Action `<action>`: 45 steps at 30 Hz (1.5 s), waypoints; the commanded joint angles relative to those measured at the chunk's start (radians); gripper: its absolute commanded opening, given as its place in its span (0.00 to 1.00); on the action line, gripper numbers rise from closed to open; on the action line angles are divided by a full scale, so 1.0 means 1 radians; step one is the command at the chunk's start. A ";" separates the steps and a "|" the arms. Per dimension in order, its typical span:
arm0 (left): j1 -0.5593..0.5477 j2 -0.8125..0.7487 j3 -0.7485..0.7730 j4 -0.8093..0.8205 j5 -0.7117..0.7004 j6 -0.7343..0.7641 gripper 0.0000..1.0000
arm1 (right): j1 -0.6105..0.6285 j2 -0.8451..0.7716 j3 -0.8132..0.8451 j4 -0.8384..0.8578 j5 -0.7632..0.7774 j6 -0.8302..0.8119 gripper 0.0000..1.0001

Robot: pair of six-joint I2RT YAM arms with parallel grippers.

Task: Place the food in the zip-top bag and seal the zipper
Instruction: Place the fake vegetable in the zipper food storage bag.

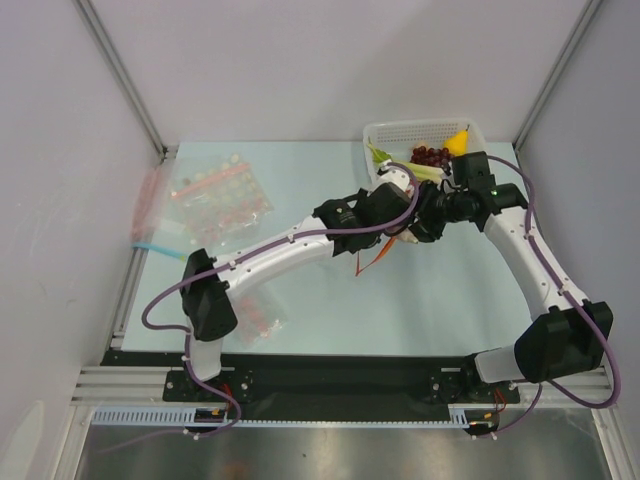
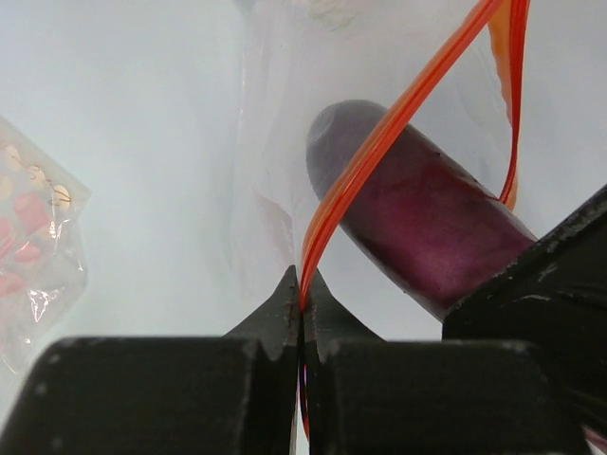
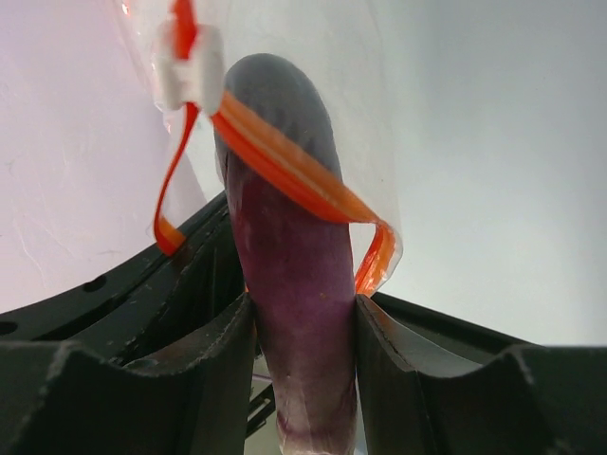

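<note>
My left gripper (image 2: 302, 299) is shut on the red-orange zipper (image 2: 356, 175) of the clear zip-top bag (image 2: 275, 142) and holds its mouth up. My right gripper (image 3: 302, 313) is shut on a long dark purple eggplant-like food (image 3: 289, 275). The food's rounded tip pokes through the open zipper loop (image 3: 285, 161) into the bag. A white slider (image 3: 187, 81) sits on the strip. In the top view both grippers (image 1: 395, 195) (image 1: 425, 215) meet mid-table in front of the basket, with the orange strip (image 1: 378, 256) hanging below. The scallion (image 1: 378, 154) and grapes (image 1: 430, 156) lie in the basket.
A white basket (image 1: 385, 131) at the back right also holds a yellow fruit (image 1: 457, 142). Clear bags with pink-red dots (image 1: 222, 195) lie at the back left, a bag with a blue strip (image 1: 150, 215) leans on the left wall, and another bag (image 1: 258, 315) lies by the left arm.
</note>
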 commanded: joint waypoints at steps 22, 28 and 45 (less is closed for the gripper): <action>-0.004 -0.027 0.134 -0.020 0.181 -0.120 0.00 | 0.039 0.024 -0.061 0.216 0.089 0.167 0.40; -0.004 -0.014 0.135 -0.023 0.157 -0.116 0.00 | 0.080 0.046 0.033 0.133 0.139 0.098 0.87; 0.060 -0.014 0.149 -0.084 0.140 -0.088 0.00 | 0.050 -0.043 0.125 -0.009 0.274 -0.241 0.61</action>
